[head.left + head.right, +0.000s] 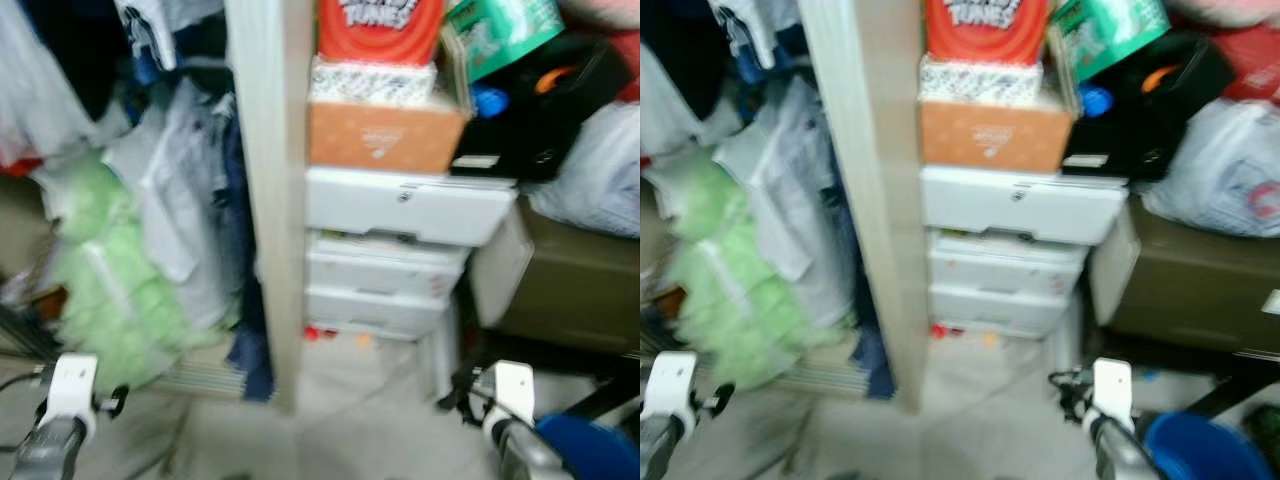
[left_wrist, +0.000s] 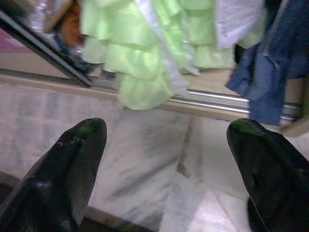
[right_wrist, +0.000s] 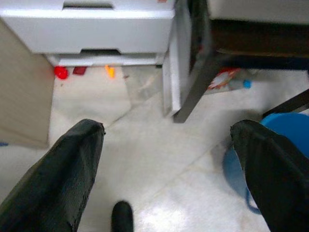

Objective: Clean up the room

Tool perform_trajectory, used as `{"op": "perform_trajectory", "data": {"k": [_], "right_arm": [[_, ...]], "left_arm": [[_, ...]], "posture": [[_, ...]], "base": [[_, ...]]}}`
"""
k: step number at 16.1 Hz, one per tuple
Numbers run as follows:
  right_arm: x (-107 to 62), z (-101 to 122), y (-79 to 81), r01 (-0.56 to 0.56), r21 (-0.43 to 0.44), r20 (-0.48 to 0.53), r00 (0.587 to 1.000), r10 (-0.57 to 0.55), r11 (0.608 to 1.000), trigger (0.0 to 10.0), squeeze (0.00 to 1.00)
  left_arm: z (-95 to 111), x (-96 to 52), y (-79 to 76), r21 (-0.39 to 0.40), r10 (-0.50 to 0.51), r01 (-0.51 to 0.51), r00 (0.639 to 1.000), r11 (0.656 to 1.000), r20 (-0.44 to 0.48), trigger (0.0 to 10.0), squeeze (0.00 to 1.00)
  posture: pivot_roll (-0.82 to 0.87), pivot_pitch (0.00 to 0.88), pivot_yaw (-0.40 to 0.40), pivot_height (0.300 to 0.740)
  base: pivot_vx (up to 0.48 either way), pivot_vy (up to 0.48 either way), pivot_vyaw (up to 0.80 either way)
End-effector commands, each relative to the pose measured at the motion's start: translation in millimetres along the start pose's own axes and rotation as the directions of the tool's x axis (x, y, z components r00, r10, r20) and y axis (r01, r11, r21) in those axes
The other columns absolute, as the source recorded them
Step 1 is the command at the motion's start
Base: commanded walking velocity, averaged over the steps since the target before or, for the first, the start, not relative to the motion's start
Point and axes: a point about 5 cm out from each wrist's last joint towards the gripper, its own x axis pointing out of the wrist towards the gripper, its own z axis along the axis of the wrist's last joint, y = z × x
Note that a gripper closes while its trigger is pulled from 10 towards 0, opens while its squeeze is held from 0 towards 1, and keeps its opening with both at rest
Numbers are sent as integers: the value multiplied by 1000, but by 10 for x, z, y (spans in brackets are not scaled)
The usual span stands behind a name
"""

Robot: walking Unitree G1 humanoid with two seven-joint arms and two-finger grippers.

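**Small bits on the floor by the drawers, both grippers empty**

The clutter nearest to hand is a scatter of small red and orange plastic bits (image 3: 62,72) lying on the pale marble floor (image 3: 159,159), tucked just under the bottom of the white plastic drawer unit (image 1: 400,255). The right gripper (image 3: 169,169) hangs low over the floor nearby, its fingers spread wide and holding nothing. To pick one up cleanly, I judge it should close in low and square, since the pieces sit tight against the drawer base. A round blue plastic tub (image 3: 285,145) stands just beside that gripper. The left gripper (image 2: 166,164), equally wide open and empty, hovers by a frilly light-green garment (image 2: 145,53) hanging over the wardrobe's sliding track (image 2: 212,99).
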Motion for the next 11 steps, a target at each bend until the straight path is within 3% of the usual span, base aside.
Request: {"op": "perform_trajectory", "data": {"k": [1,4,5,8,9,11], "right_arm": [[15,45,-22,14,-5,24,1000,-14,1000,10000,0],[37,78,-38,41,-4,54,998,-40,999,10000,0],[53,92,-40,42,0,56,998,-42,999,10000,0],[62,18,-39,40,-13,16,999,-39,999,10000,0],[53,-61,-35,46,-22,-24,999,-46,999,10000,0],[34,-150,-45,55,-67,-64,996,-60,996,10000,0]], "left_arm": [[15,9,-12,0,-4,4,1000,1000,12,10000,0],[34,20,-8,5,-3,3,1000,1000,26,10000,0],[33,25,0,3,3,-3,1000,1000,22,10000,0],[-77,13,4,-23,30,-31,999,999,-40,10000,0],[-160,5,-18,-8,39,-40,994,999,-101,10000,0],[-188,2,-15,34,48,-44,991,998,-128,10000,0]], "posture": [[-5,0,17,740],[-3,0,19,740],[-3,0,21,740],[-7,0,18,740],[-10,0,16,740],[-13,0,15,740]], "base": [[0,0,0],[0,0,0],[0,0,-800],[0,0,-675],[0,0,0],[0,0,0]]}}
